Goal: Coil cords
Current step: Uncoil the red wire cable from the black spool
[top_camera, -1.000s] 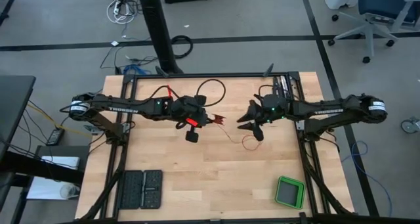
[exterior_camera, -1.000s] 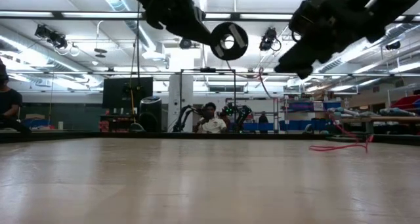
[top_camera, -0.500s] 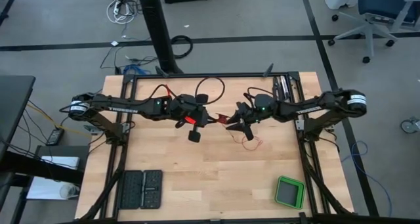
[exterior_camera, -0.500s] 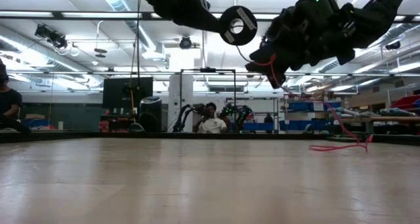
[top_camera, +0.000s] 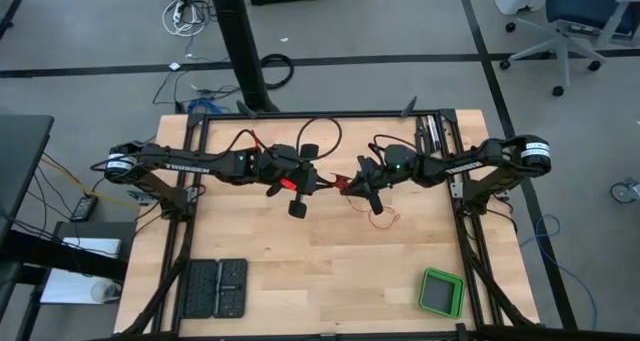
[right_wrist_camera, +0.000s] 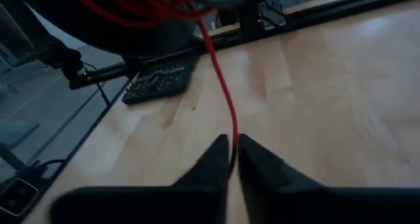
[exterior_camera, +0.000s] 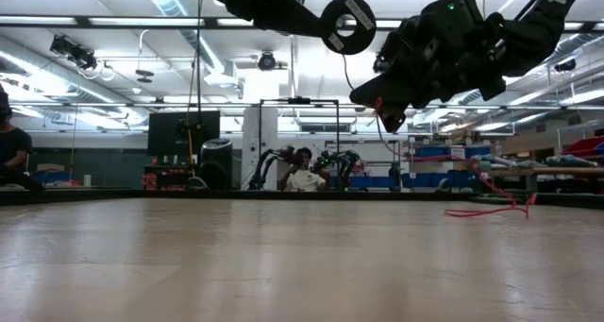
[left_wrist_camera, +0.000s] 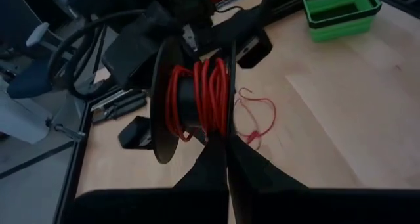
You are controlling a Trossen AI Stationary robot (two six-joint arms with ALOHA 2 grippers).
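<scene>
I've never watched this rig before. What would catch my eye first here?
Midair over the table's middle, the left gripper holds a black spool wound with red-orange cord, fingers shut on its rim. Facing it, the right gripper has shut on the cord running off the spool. The loose tail curls on the wooden table below, with a green tray near its right front corner.

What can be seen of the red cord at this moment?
The red cord is thin and string-like. Part of it is wound in several turns around the hub of a black spool, which the left pincer grips by its flange, held above the wooden table. From the spool a slack strand runs to the right pincer, shut on it. The loose remainder lies in a small tangle on the table.
</scene>
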